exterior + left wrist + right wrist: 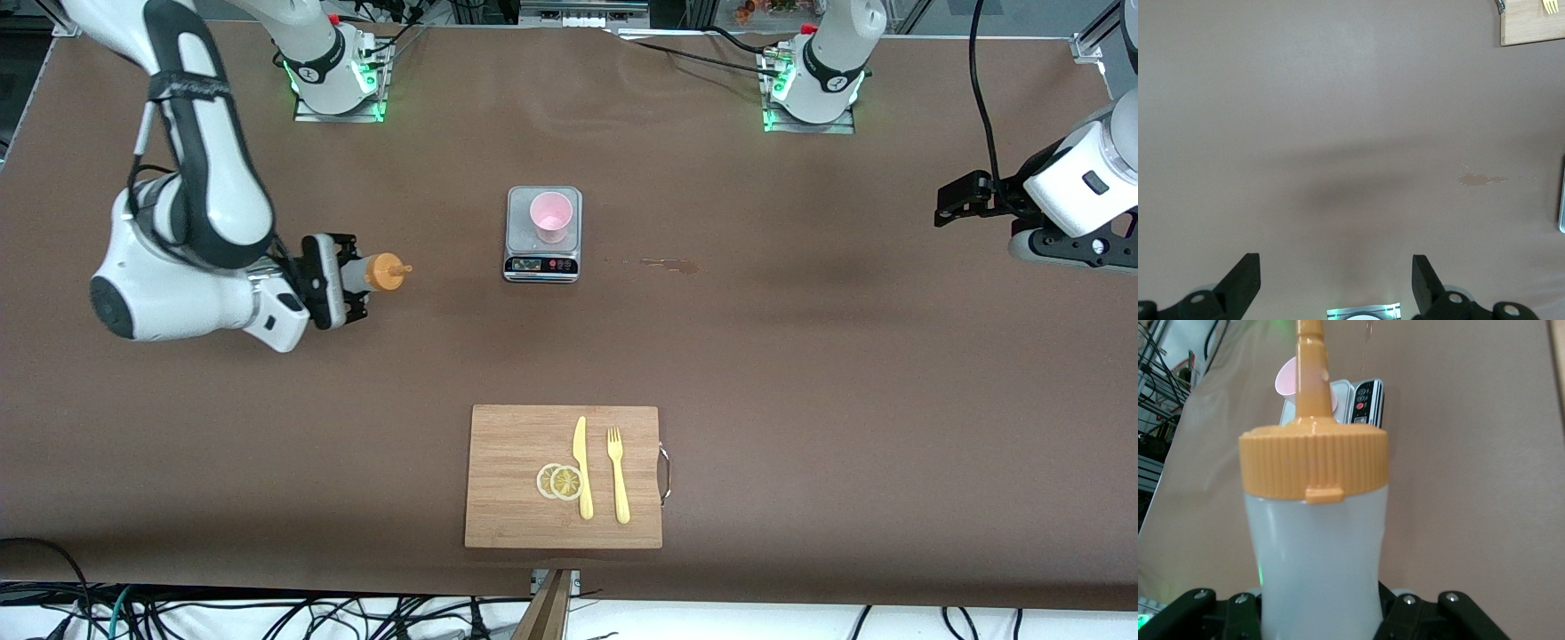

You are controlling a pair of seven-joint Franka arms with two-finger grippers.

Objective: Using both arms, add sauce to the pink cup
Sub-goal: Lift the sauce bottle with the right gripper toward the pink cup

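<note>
The sauce (382, 272), a whitish squeeze bottle with an orange nozzle cap, is held on its side above the table toward the right arm's end. My right gripper (352, 281) is shut on its body. In the right wrist view the sauce (1317, 533) fills the middle with the right gripper (1319, 617) fingers showing on either side of its body, and its nozzle points toward the pink cup (1285, 381). The pink cup (551, 216) stands upright on a small scale (523, 203). My left gripper (1067, 251) waits open over the left arm's end of the table, its jaws (1336, 267) wide apart with nothing between them.
A wooden cutting board (511, 444) lies near the front camera with a yellow knife (581, 467), a yellow fork (617, 476) and lemon slices (560, 481) on it. A small stain (669, 264) marks the table beside the scale, toward the left arm's end.
</note>
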